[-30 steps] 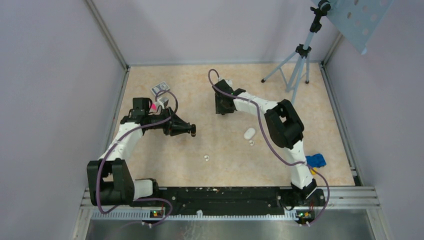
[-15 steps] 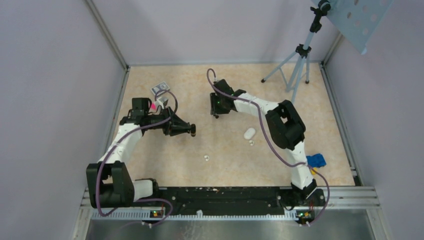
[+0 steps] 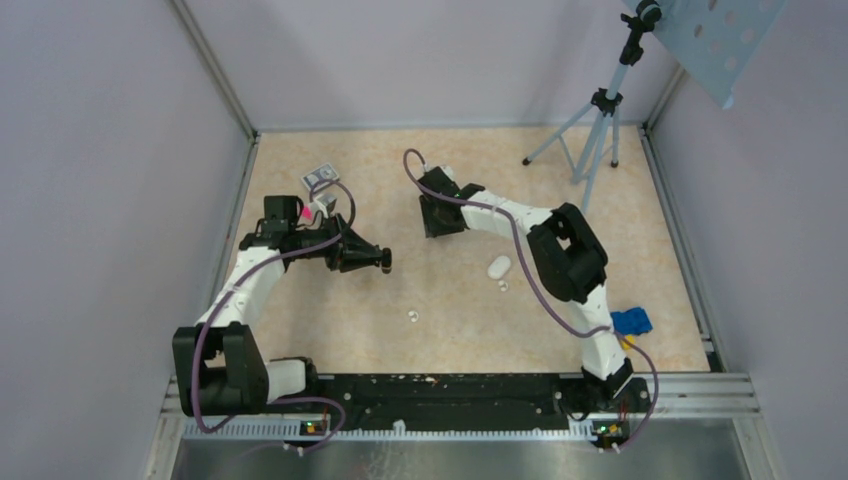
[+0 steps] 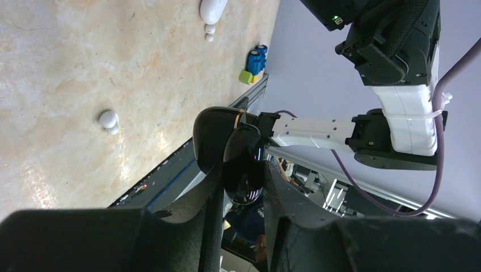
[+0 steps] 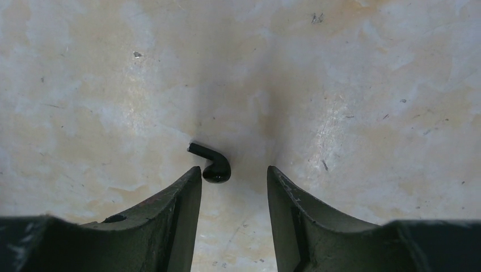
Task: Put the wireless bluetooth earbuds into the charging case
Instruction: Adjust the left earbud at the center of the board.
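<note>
The right tool (image 5: 233, 171) has swung left and spread a little, its jaws now half-wide astride a small stemmed black earbud (image 5: 211, 164) on the worktop (image 5: 368, 85), so a pick looks next, while the left tool (image 4: 243, 192) stays clamped on a glossy black case (image 4: 238, 153), with the white case (image 3: 499, 266) and white buds (image 3: 502, 287) lying apart.

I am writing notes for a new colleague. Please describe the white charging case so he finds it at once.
Start at the right arm's black elbow. On the beige table just left of it lies the charging case, a smooth white pill. It is much larger than the tiny white pieces beside it.
</note>
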Robot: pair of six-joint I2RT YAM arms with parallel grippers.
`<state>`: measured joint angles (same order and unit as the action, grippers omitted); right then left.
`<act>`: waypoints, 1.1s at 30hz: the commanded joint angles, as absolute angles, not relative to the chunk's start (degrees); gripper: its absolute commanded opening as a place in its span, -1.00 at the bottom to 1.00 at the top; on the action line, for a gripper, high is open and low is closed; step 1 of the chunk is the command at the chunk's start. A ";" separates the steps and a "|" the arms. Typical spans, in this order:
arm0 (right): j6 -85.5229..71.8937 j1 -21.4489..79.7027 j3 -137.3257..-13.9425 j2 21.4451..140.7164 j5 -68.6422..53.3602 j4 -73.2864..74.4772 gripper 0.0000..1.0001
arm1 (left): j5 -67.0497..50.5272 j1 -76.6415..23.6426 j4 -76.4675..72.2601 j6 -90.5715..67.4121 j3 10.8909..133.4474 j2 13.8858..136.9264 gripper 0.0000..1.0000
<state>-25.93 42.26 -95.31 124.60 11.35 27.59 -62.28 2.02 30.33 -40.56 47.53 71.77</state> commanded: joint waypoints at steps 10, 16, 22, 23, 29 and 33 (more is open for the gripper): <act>-23.10 42.07 -92.97 120.76 21.08 30.47 -0.07 | -63.43 2.24 30.15 -39.56 47.47 70.69 -1.00; -24.08 41.40 -90.87 117.68 18.25 28.69 -0.08 | -63.52 2.24 30.17 -39.33 47.42 70.78 -1.00; -27.33 41.40 -88.83 113.65 14.43 25.52 -0.10 | -63.62 2.28 29.76 -39.40 47.29 70.90 -1.00; -27.94 41.40 -89.02 113.81 14.68 25.26 -0.10 | -63.67 2.28 29.71 -39.52 47.37 70.90 -1.00; -30.24 41.41 -95.14 119.02 15.89 27.53 -0.10 | -63.74 2.28 29.58 -39.67 47.49 71.06 -1.00; -31.49 41.42 -98.80 122.14 18.26 29.51 -0.14 | -63.85 2.28 29.75 -39.63 47.75 70.99 -1.00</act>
<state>-29.19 41.56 -93.76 119.42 15.94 28.23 -62.33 2.02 30.46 -40.47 47.53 71.77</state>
